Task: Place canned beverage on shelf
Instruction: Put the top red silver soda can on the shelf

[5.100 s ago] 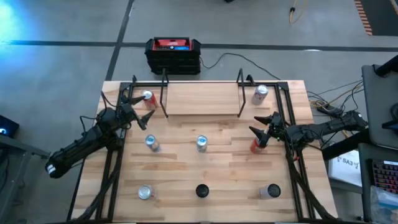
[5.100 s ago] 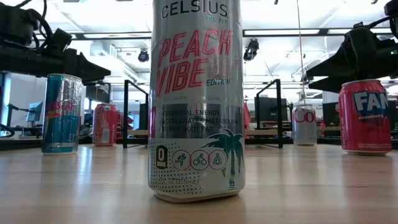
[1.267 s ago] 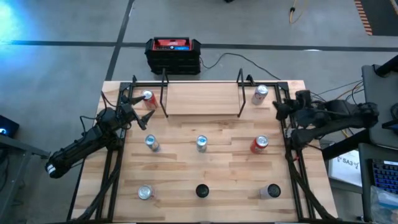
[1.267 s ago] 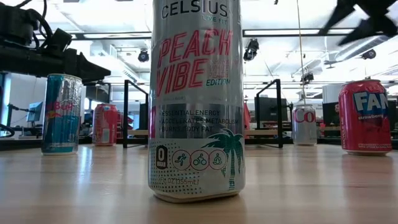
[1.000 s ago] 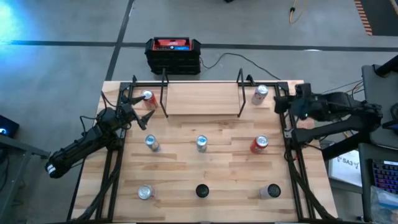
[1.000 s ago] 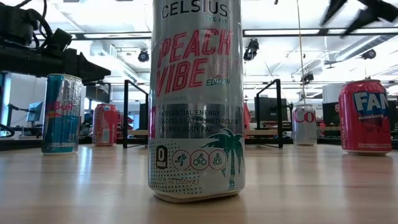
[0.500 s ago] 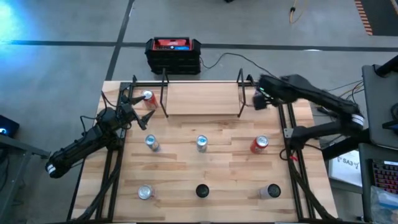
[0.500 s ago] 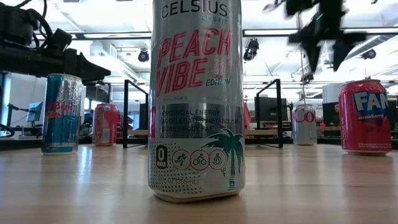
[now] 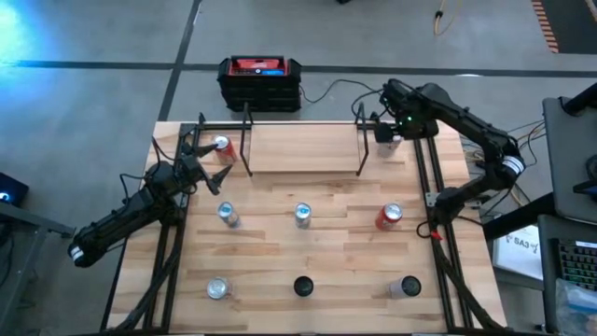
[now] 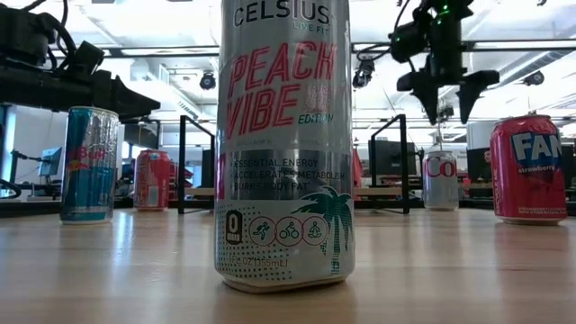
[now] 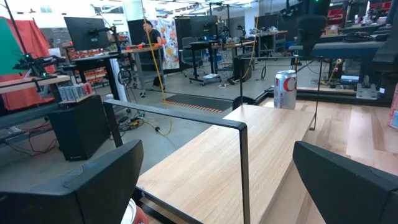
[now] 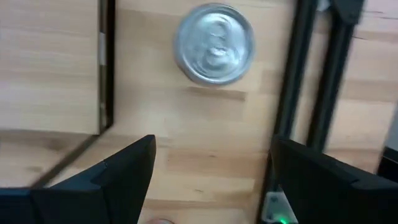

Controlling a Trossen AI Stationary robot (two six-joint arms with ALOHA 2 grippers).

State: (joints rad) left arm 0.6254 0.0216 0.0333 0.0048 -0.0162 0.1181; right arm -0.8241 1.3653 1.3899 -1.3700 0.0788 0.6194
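Note:
The shelf [image 9: 303, 147], a light-wood plank between thin black rod uprights, stands at the table's far middle; it also shows in the left wrist view [image 11: 249, 155]. A silver can with red lettering [image 10: 440, 180] stands upright on the table just right of the shelf. My right gripper [image 10: 447, 101] hangs open above it, fingers pointing down; in the right wrist view [image 12: 211, 180] the can's top [image 12: 214, 43] lies ahead of the fingers. My left gripper [image 9: 201, 159] waits open beside a red can [image 9: 221, 147] at the shelf's left end, touching nothing that I can see.
Several more cans stand on the slatted tabletop: a blue-silver one [image 9: 227, 215], a tall white one [image 9: 302, 216], a red one [image 9: 389, 217], and three along the near edge [image 9: 303, 286]. A black-and-red box [image 9: 260, 82] sits on the floor beyond the far edge.
My right gripper has swung from beside the red can on the table's right side toward the far edge, tipping until its fingers point down over the silver can. It has stayed open. No can has moved.

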